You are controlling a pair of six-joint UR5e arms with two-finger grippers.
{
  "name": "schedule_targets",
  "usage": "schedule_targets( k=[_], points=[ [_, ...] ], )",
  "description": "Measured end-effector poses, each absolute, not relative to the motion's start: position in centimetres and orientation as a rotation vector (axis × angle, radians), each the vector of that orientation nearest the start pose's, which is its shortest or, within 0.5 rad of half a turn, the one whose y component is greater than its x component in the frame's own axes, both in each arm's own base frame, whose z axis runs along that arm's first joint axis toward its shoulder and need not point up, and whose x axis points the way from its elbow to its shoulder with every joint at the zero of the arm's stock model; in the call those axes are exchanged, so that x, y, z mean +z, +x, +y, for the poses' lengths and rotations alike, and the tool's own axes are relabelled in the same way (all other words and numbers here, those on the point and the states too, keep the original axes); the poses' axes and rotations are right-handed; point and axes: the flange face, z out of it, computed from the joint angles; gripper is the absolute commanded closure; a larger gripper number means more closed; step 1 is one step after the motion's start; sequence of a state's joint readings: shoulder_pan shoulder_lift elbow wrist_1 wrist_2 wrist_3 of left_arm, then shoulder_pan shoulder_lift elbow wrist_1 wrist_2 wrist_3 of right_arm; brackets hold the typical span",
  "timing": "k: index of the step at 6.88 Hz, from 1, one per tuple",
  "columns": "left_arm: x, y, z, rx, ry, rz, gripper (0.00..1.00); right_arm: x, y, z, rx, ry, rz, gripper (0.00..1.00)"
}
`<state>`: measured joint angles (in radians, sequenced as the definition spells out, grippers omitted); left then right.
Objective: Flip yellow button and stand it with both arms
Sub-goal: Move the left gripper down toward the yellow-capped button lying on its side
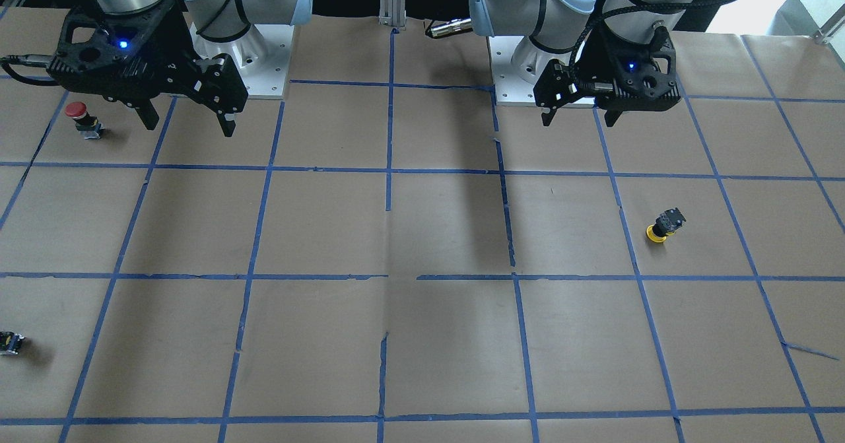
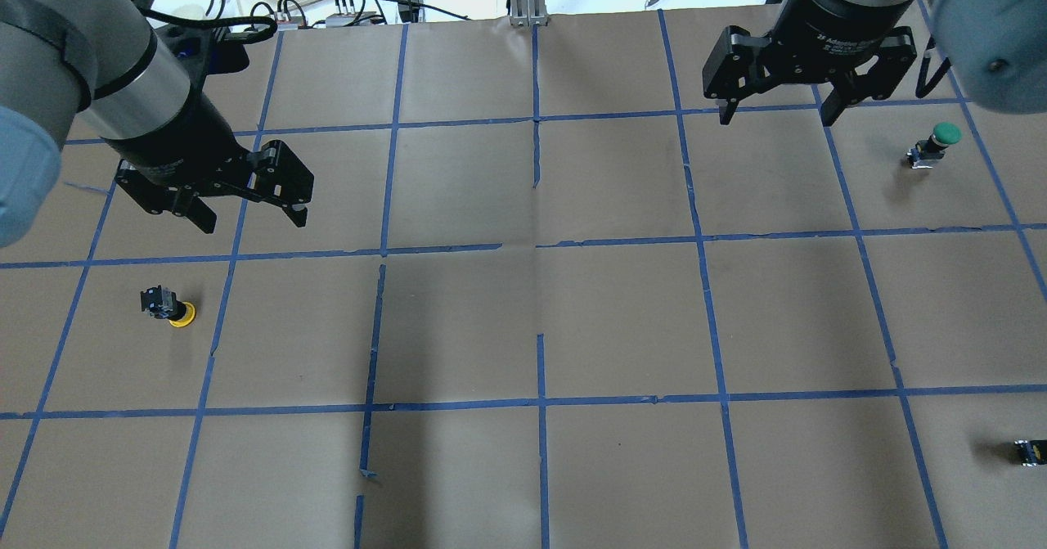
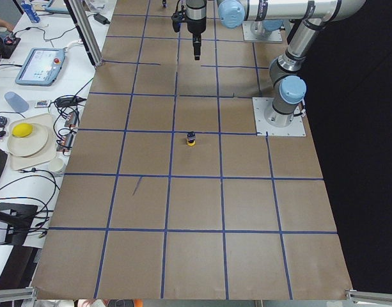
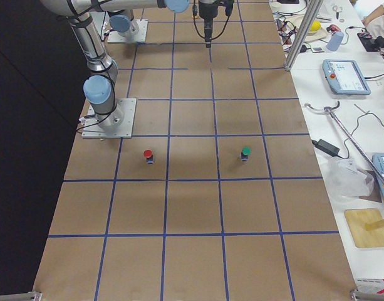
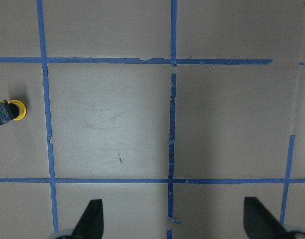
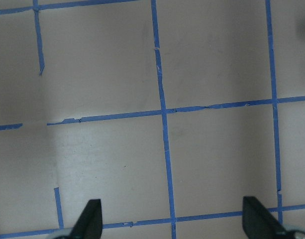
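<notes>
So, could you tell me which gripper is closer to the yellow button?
Left. The left gripper hovers open near the yellow button, slightly toward the middle; the right gripper hangs far across the table.

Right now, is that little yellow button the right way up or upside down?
Upside down. The yellow button rests on its yellow cap, black base pointing up, in every view showing it.

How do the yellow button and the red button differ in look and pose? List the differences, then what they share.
Cap colour: the yellow button has a yellow cap, the red button a red one. Pose: the red button stands upright, cap on top; the yellow button rests cap-down, base up. Both have dark bodies, and neither is held.
</notes>
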<state>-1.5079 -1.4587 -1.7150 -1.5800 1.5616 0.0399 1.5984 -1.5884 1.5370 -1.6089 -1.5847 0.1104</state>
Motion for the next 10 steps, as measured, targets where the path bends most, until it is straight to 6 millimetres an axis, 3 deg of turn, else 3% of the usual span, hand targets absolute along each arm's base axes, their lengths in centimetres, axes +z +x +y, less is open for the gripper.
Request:
schedule_targets(
  k=[6, 8, 10],
  points=[
    [46.3, -9.7, -45.1, 0.065, -0.052, 3.152, 0.0, 51.7, 14.2, -49.0, -0.141, 0.145, 3.144, 0.0],
    [44.4, -6.3, -47.6, 0.04, -0.108, 3.149, 0.0, 51.7, 14.2, -49.0, -0.141, 0.146, 3.145, 0.0],
    [42.2, 0.8, -49.2, 0.089, -0.122, 3.139, 0.0, 51.7, 14.2, -49.0, -0.141, 0.146, 3.144, 0.0]
  ],
)
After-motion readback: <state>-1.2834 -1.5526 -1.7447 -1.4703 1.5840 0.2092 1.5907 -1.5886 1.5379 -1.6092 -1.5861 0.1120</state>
